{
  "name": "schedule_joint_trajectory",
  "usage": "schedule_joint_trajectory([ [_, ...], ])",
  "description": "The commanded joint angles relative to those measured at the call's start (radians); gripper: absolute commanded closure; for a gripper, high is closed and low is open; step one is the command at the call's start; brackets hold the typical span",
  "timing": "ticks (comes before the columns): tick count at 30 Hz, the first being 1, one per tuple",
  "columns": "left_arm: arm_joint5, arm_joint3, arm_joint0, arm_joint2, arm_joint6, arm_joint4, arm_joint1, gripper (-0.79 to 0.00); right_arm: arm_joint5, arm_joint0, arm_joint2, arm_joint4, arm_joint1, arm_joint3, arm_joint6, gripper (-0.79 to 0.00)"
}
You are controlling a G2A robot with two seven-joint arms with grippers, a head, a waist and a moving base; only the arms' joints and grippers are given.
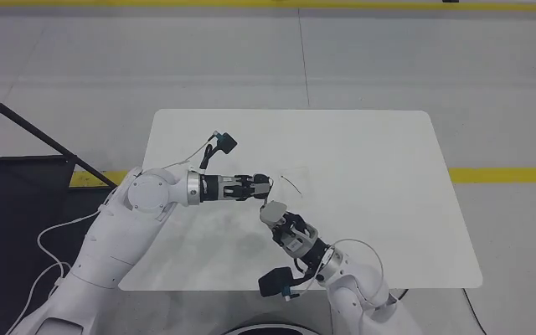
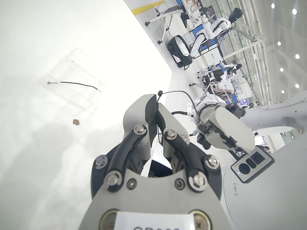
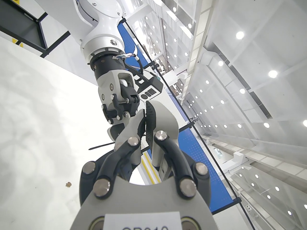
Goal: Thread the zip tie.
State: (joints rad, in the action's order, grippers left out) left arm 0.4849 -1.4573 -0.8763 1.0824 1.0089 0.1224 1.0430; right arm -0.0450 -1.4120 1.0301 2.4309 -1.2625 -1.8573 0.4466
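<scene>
My left gripper (image 2: 157, 105) is shut on a thin black zip tie, whose small square head (image 2: 159, 93) pokes out just past the fingertips. The strap (image 2: 178, 92) arcs away from the head toward my right gripper (image 2: 203, 130), close beside it. In the right wrist view, my right gripper (image 3: 145, 118) is shut on the strap, and a pointed black end (image 3: 100, 146) sticks out to one side. In the top view the two grippers (image 1: 266, 186) (image 1: 270, 209) meet above the table's near-middle.
A second black zip tie (image 2: 74, 86) (image 1: 293, 182) lies flat on a clear plastic bag (image 2: 79, 72) on the white table (image 1: 377, 167), just beyond the grippers. A small brown scrap (image 2: 76, 121) lies near the bag.
</scene>
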Motion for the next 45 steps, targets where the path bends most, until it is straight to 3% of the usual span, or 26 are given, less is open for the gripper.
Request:
schedule_joint_trajectory([
  [1,0.001,-0.001,0.000,0.000,0.000,0.000,0.000,0.000,0.012,0.002,-0.002,0.004,0.000,0.001,-0.004,0.000],
  [18,0.007,-0.001,0.000,-0.003,0.005,-0.004,-0.002,0.000,0.081,0.020,-0.020,0.027,0.004,0.007,-0.024,0.000],
  [29,0.019,-0.005,0.003,-0.009,0.010,-0.015,-0.002,0.000,0.029,0.017,-0.013,-0.006,0.001,0.005,-0.053,0.000],
  [37,0.019,-0.004,0.003,-0.010,0.003,-0.021,-0.003,0.000,-0.097,0.006,-0.002,-0.050,-0.004,-0.001,-0.058,0.000],
  [45,0.014,-0.004,0.003,-0.011,0.001,-0.020,-0.004,0.000,-0.116,0.006,-0.008,-0.033,-0.007,0.007,-0.065,0.000],
])
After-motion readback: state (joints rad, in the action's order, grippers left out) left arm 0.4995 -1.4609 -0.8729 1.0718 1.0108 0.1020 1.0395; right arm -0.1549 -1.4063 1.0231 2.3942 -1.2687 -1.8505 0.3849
